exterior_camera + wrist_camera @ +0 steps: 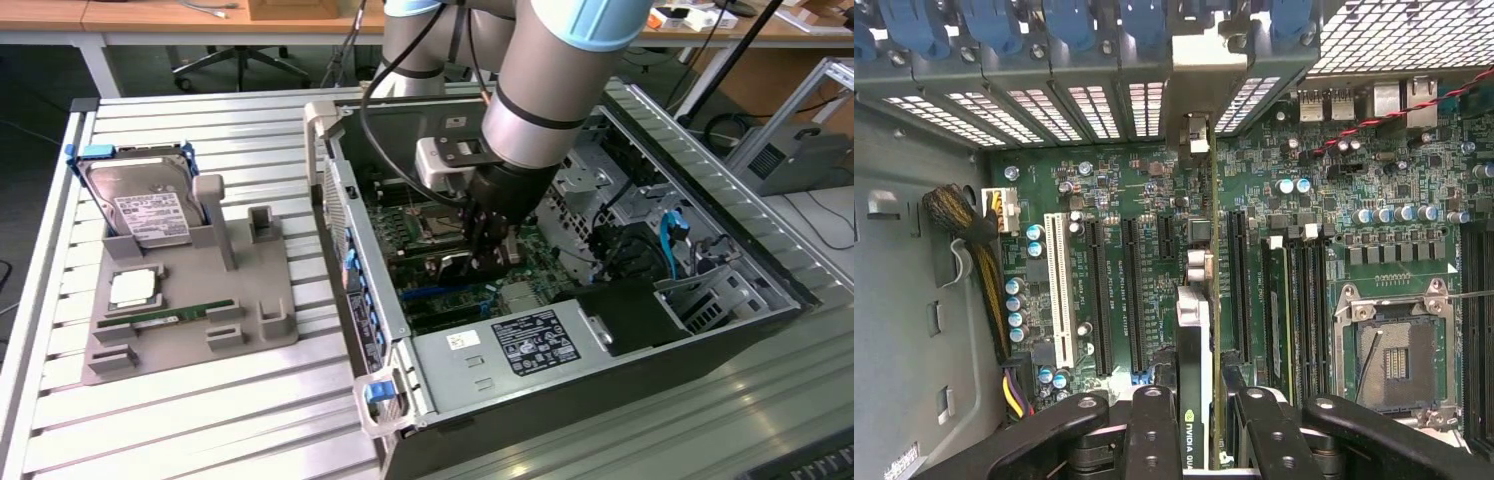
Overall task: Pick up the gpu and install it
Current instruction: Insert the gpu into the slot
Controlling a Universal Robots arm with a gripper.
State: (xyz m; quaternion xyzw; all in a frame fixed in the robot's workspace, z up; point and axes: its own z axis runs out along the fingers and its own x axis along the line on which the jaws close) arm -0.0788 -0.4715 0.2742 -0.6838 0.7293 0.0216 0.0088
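Now, exterior view, arm: it reaches down into the open computer case (601, 400), which lies on its side on the slatted table (200, 420).
Exterior view, gripper (483, 255): low over the motherboard (434, 225), near the middle of the case.
Exterior view, gpu (463, 270): a dark piece at the gripper's tip, just above the board; whether it touches the board cannot be told.
Exterior view, grey holder (187, 340): on the table toward the exterior view's left, well apart from the case; it carries an upright hard drive (144, 210), a small square chip (134, 290) and a green RAM stick (167, 317).
Wrist view, gripper (1201, 405): its two black fingers (1152, 420) are clamped on the gpu from both sides.
Wrist view, gpu (1194, 330): seen edge-on, standing upright across the motherboard (1154, 190) between two long black slots, its metal bracket (1196, 135) toward the rear slot openings under the blue latches (984, 22).
Wrist view, seating: whether the card's edge sits in a slot cannot be told.
Wrist view, surroundings: white slot (1062, 290) to one side of the card, processor socket (1394, 360) to the other.
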